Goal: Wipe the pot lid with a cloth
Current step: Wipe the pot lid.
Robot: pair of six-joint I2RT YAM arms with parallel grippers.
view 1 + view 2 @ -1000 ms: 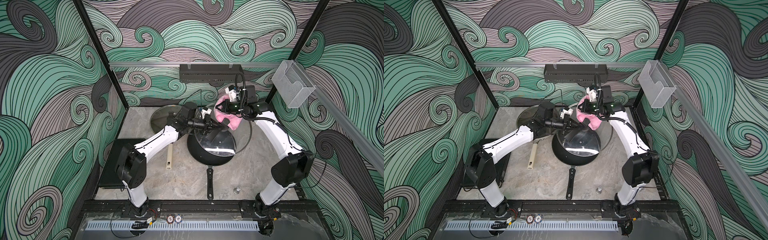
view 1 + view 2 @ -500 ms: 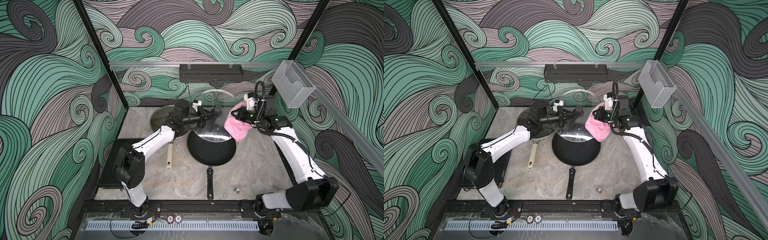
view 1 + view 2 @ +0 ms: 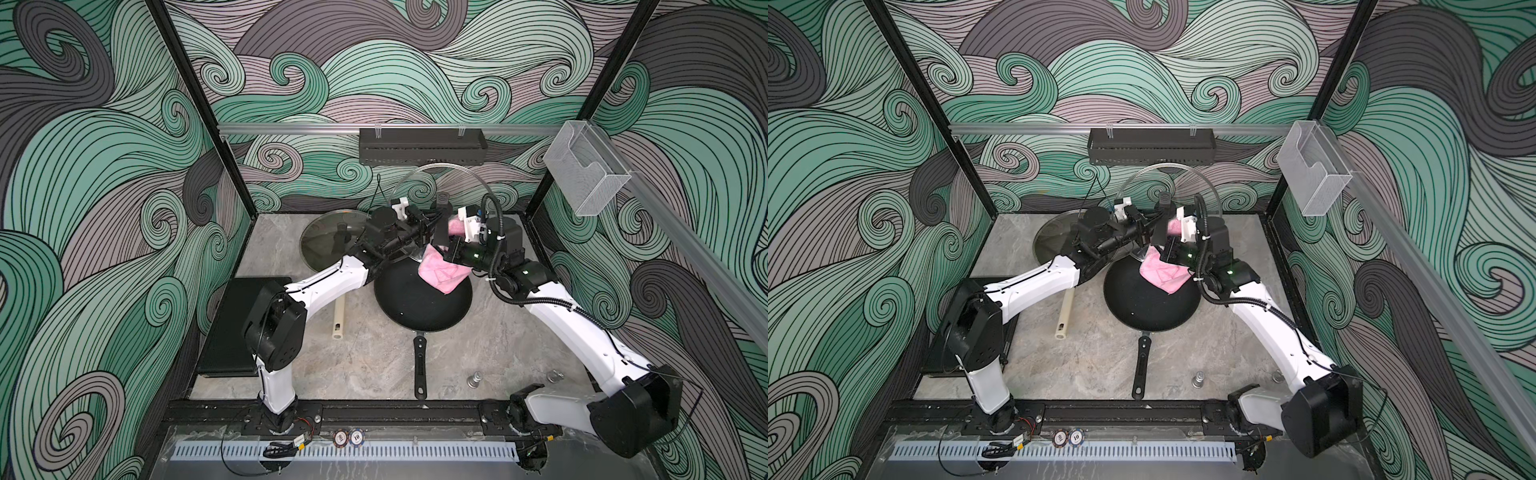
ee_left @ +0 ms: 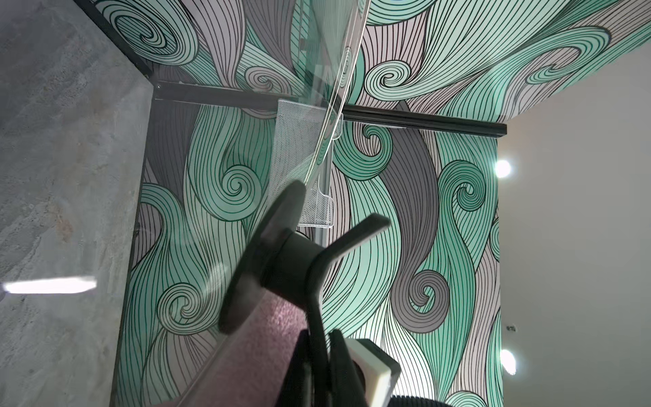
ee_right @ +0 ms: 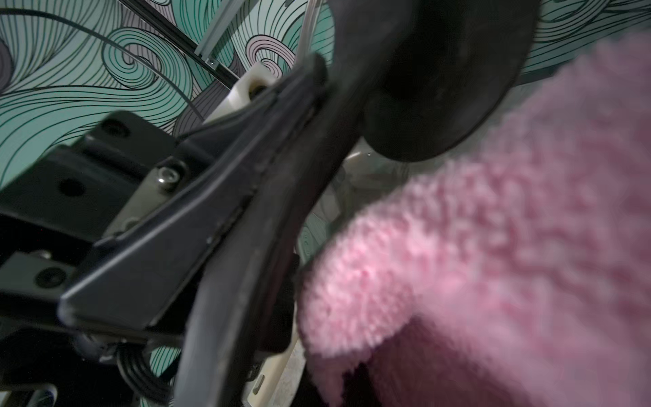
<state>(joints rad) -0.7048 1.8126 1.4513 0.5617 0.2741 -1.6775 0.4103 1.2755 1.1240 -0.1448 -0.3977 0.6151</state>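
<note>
Pink terry, bunched and clamped between the pressed-together jaws of the right gripper (image 3: 451, 249): the cloth (image 3: 440, 271), hanging in loose folds over the back part of the frying pan (image 3: 419, 307), touching it or not impossible to tell. Opposite, the left gripper (image 3: 426, 227), jaws squeezed onto the black handle (image 4: 352, 240) of the pot lid (image 3: 451, 179), lifted clear of the table (image 3: 374, 361) and tipped nearly on edge above the pan's far rim. In the left wrist view, a dull pink patch visible through the glass beside the knob disc (image 4: 255, 264); actual contact between towel and lid not confirmable. Probably mid-wipe.

Handling, by judgement: glass lid rigid, smooth, slippery on its faces and breakable if dropped onto pan or table; best taken by the handle, as here, never by the bare rim. Cloth light, limp and grippy; any bunched fold good for a hold, with slack left to spread across the glass.

Farther out: a second glass lid (image 3: 328, 245) on a pan at the back left, the pan's cream handle (image 3: 338, 320) beside the left arm, a black mat (image 3: 232, 328) at the left edge, a small metal stud (image 3: 475, 380) near the front right.
</note>
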